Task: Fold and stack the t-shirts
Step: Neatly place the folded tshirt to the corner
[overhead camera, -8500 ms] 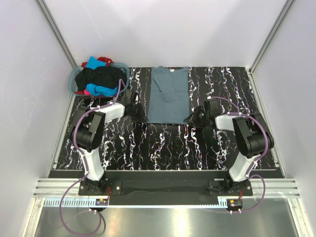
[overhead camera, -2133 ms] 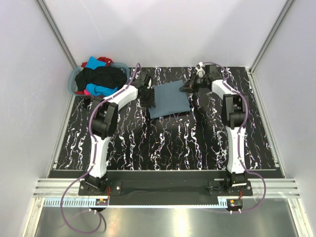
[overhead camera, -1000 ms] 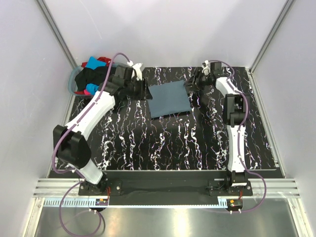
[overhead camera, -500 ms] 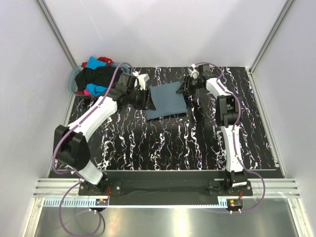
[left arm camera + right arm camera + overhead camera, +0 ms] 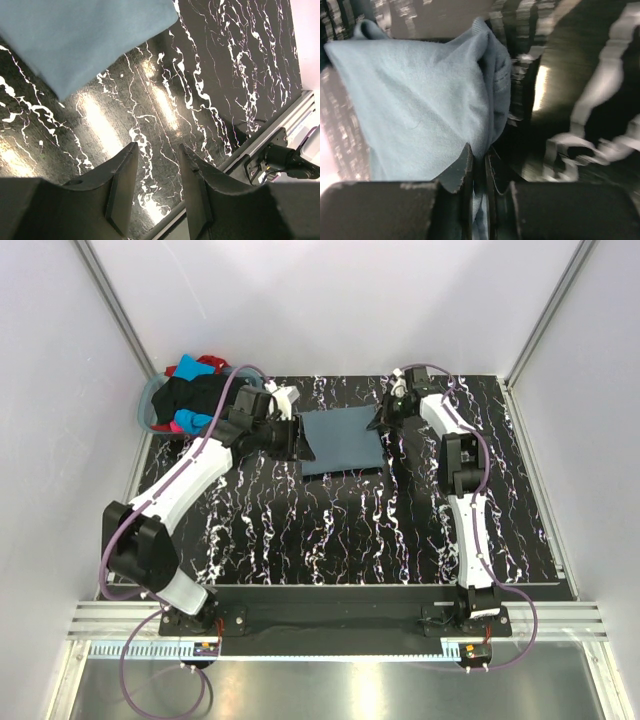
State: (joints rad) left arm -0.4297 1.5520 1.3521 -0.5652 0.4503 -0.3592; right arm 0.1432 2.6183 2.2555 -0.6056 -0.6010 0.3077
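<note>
The folded slate-blue t-shirt point(image 5: 342, 440) lies far-centre on the marbled table point(image 5: 330, 530) — right gripper point(image 5: 479, 160) pinching its far right corner, left gripper point(image 5: 156, 155) half-open and empty just beside its left edge.

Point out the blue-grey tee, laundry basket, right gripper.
blue-grey tee point(image 5: 342, 443), top view, middle of folded cloth.
laundry basket point(image 5: 145, 405), top view, left rim.
right gripper point(image 5: 479, 164), right wrist view, between the fingertips.

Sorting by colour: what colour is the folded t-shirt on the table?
The folded t-shirt: slate blue-grey, best in the top external view.
</note>
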